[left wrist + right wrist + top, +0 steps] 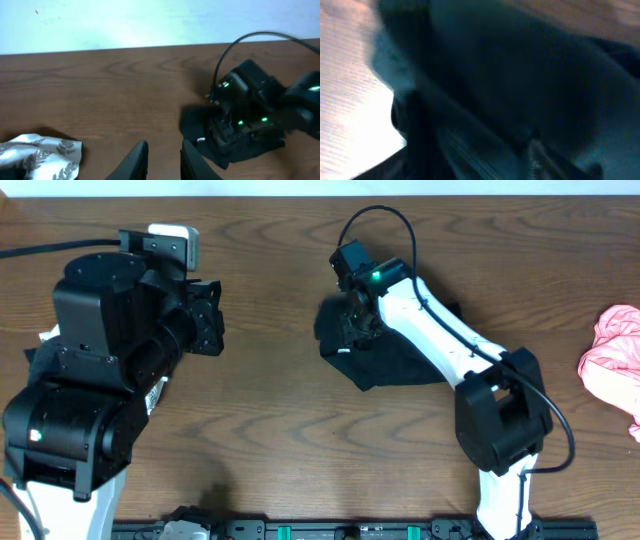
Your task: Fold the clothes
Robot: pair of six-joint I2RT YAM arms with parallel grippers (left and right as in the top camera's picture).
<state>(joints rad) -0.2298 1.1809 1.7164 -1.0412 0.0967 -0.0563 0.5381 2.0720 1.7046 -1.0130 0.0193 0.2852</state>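
The clothes in view are a crumpled black garment (400, 365), a pink piece (615, 355) and a white leaf-print piece (42, 155). The black garment lies crumpled at the table's middle. My right gripper (352, 330) is just above its left end. The right wrist view is blurred and filled with dark black fabric (520, 75), so its jaws cannot be made out. From the left wrist view, the right gripper (225, 130) is just above the black garment (192, 122). My left gripper (164, 143) hovers over bare wood, open by a narrow gap with nothing between its fingers.
The pink piece is bunched at the table's right edge. The leaf-print piece lies near the left arm's base. A black cable (385, 225) loops above the right wrist. A rail (300, 530) runs along the table's front edge.
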